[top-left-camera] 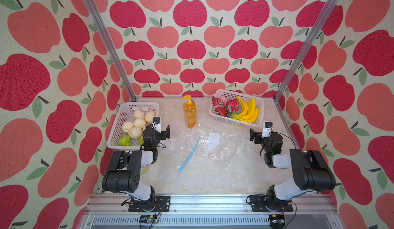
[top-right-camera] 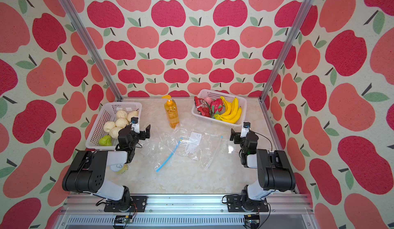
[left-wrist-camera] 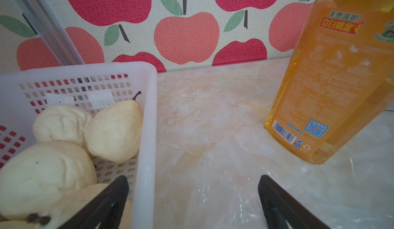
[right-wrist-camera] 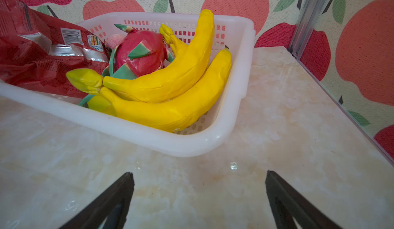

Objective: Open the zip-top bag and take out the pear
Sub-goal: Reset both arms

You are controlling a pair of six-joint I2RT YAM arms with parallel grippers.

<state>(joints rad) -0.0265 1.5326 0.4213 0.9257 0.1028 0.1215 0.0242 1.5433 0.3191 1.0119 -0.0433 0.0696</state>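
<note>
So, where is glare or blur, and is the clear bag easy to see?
In both top views the zip-top bag almost vanishes on the pale table; left wrist view: the orange bottle looks soft; right wrist view: one small glare spot on the table.

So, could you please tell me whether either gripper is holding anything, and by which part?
Nothing is held. The left gripper and right gripper both stand open and empty; the zip-top bag lies on the table.
</note>
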